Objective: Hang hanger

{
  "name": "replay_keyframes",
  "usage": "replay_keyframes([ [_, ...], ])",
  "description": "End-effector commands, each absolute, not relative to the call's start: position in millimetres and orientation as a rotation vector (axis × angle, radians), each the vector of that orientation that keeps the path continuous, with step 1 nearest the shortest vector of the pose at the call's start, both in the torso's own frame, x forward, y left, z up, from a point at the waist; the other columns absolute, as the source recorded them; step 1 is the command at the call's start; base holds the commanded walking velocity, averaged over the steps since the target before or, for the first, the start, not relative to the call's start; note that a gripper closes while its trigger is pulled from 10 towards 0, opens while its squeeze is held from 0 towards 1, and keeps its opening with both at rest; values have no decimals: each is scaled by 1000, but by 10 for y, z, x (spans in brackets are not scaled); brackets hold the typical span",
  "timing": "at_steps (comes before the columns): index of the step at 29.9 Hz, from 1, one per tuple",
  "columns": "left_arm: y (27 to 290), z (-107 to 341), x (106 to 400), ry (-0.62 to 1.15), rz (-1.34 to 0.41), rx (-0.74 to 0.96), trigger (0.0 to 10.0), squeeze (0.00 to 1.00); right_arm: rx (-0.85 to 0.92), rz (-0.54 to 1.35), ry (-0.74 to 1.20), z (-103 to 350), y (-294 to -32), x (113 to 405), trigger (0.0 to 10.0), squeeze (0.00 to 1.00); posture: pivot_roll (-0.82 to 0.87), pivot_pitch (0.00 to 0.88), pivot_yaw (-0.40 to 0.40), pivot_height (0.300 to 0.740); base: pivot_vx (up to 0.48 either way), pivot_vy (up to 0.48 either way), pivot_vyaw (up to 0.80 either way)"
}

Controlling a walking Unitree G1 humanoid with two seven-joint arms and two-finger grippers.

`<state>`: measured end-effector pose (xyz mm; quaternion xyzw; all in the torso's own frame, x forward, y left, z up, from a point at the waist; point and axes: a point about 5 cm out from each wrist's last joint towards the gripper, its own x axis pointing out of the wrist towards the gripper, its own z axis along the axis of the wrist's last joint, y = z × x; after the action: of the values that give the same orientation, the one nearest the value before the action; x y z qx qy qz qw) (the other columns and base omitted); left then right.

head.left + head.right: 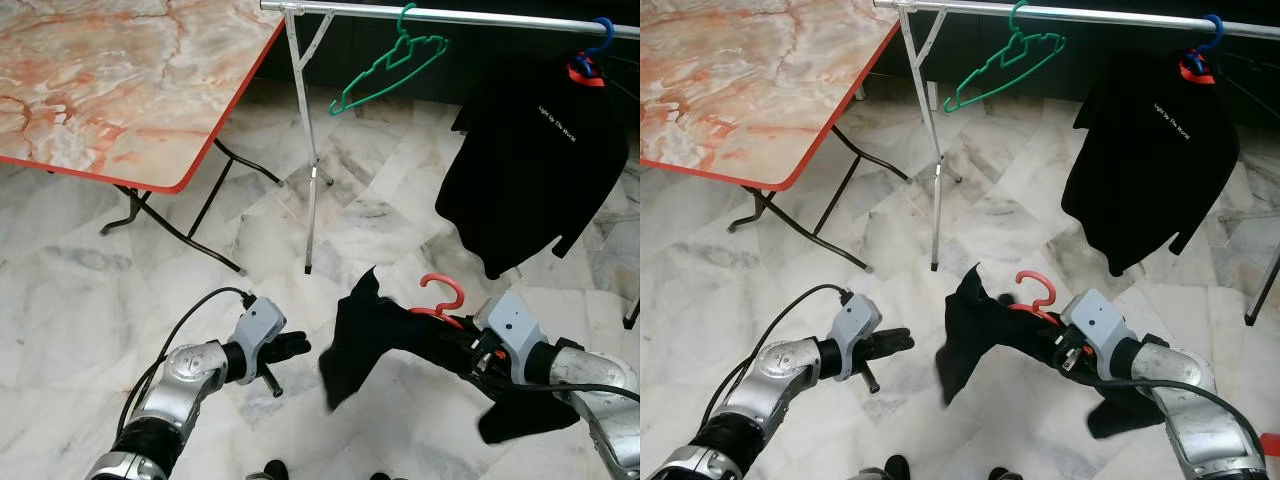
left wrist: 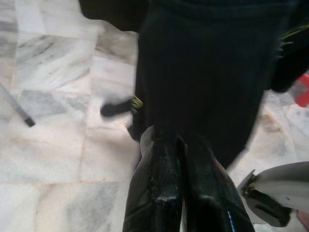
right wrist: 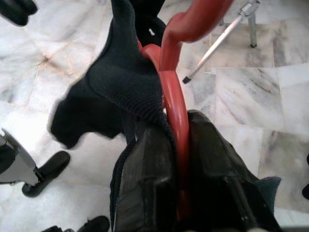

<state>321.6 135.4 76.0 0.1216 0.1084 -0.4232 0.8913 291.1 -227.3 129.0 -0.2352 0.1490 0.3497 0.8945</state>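
The right gripper (image 3: pixel 176 140) clamps a red hanger (image 1: pixel 443 297) draped with a black garment (image 1: pixel 365 335), well above the floor. The left gripper (image 1: pixel 290 347), fingers together and empty, hangs beside it, below the rail (image 1: pixel 450 14)

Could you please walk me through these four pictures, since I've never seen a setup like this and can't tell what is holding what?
This is a humanoid robot with two silver arms. The two wide pictures come from cameras in its head, looking down at a white marble floor. The two close-ups come from cameras on its wrists. The right gripper is shut on a red plastic hanger carrying a black garment. The left gripper is shut, holding nothing. Ahead stands a silver clothes rail with a green hanger and a hung black shirt, beside a marble-patterned folding table.
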Motion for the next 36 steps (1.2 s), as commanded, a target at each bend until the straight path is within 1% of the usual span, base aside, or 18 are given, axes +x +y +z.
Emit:
replay_keyframes([
  [1,1351,726,3175,217,-879,213,10000,0,-517,781,300,1295,-2219,2884,10000,0,-59,266,52,740,0,0,0],
  [2,1351,726,3175,217,-879,213,10000,0,-517,781,300,1295,-2219,2884,10000,0,-59,266,52,740,0,0,0],
  [3,1324,750,3168,206,-906,195,10000,1000,-519,798,295,1303,-2212,2877,10000,0,-59,262,51,740,0,0,0],
  [5,1311,765,3161,201,-927,193,10000,1000,-517,812,289,1318,-2207,2874,10000,0,-59,262,51,740,0,0,0],
  [7,1299,845,3186,166,-937,199,10000,1000,-523,878,286,1349,-2181,2829,10000,0,-62,255,52,740,0,0,0],
  [13,1271,1031,3271,81,-912,172,10000,1000,-534,873,290,1332,-2179,2830,10000,0,-59,248,55,740,0,0,0],
  [16,1236,1136,3320,34,-896,134,10000,1000,-527,912,291,1298,-2122,2795,10000,0,-59,242,57,740,0,0,0],
  [19,1189,1146,3300,37,-936,138,10000,1000,-525,924,292,1286,-2101,2781,10000,0,-58,239,57,740,0,0,0],
  [20,1152,1110,3263,52,-980,170,10000,1000,-521,929,289,1286,-2094,2780,10000,0,-59,236,57,740,0,0,0],
  [25,1136,1037,3201,87,-1026,214,10000,1000,-516,946,285,1306,-2094,2767,10000,0,-60,233,58,740,0,0,0],
  [26,1123,1002,3148,109,-1081,223,10000,1000,-517,952,282,1321,-2095,2764,10000,0,-60,235,57,740,0,0,0],
  [27,1114,989,3111,120,-1124,226,10000,0,-518,955,282,1332,-2099,2766,10000,0,-60,242,56,740,0,0,0],
  [29,1115,991,3106,116,-1129,235,10000,0,-522,959,282,1338,-2101,2766,10000,0,-60,242,56,740,0,0,0],
  [30,1121,993,3126,99,-1115,296,10000,0,-523,975,278,1358,-2095,2763,10000,0,-56,251,55,740,0,0,0],
  [33,1107,988,3158,69,-1102,357,10000,0,-524,1007,275,1374,-2066,2742,10000,0,-57,256,55,740,0,0,0],
  [34,1099,982,3159,72,-1110,355,10000,1000,-524,1013,276,1375,-2059,2736,10000,0,-57,256,55,740,0,0,0],
  [36,1076,970,3164,68,-1119,402,10000,1000,-523,1027,276,1384,-2046,2710,10000,0,-65,268,58,740,0,0,0],
])
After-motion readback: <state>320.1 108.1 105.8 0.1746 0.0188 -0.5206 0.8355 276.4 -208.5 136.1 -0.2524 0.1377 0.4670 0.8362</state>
